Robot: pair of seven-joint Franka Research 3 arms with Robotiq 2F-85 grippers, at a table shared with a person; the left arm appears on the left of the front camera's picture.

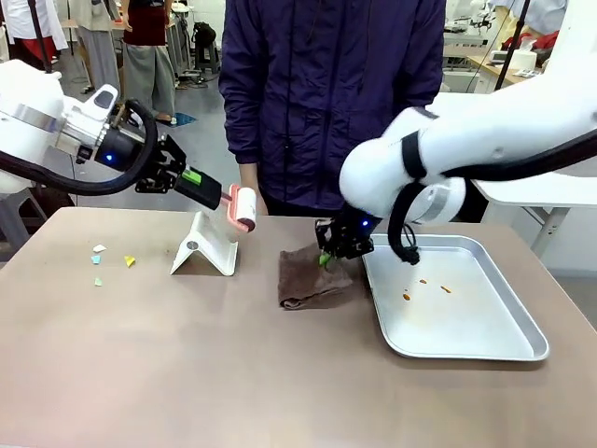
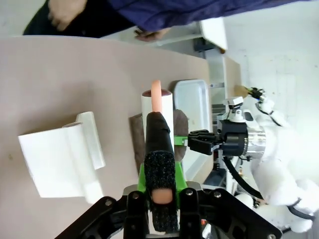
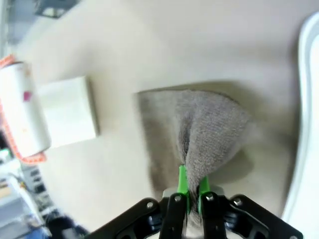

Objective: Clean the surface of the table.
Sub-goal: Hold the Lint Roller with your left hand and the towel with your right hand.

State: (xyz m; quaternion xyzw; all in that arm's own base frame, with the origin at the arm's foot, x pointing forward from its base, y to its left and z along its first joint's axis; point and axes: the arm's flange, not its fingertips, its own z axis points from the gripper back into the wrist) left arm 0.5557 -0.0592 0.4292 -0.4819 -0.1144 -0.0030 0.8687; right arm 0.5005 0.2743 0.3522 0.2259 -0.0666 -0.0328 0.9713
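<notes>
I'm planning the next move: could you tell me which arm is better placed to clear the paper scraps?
Probably left: the left gripper holds the roller, near the scraps on the table's left; the right gripper pinches the cloth beside the tray.

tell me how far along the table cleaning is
Seemingly partly done: orange crumbs lie in the silver metal tray. In hand: the left arm's fingers are shut on a pink-handled white lint roller near a white plastic stand; the right arm's fingers pinch a brown towelling cloth on the tan-brown table beside the tray. Left: small coloured paper scraps on the table's left side.
</notes>
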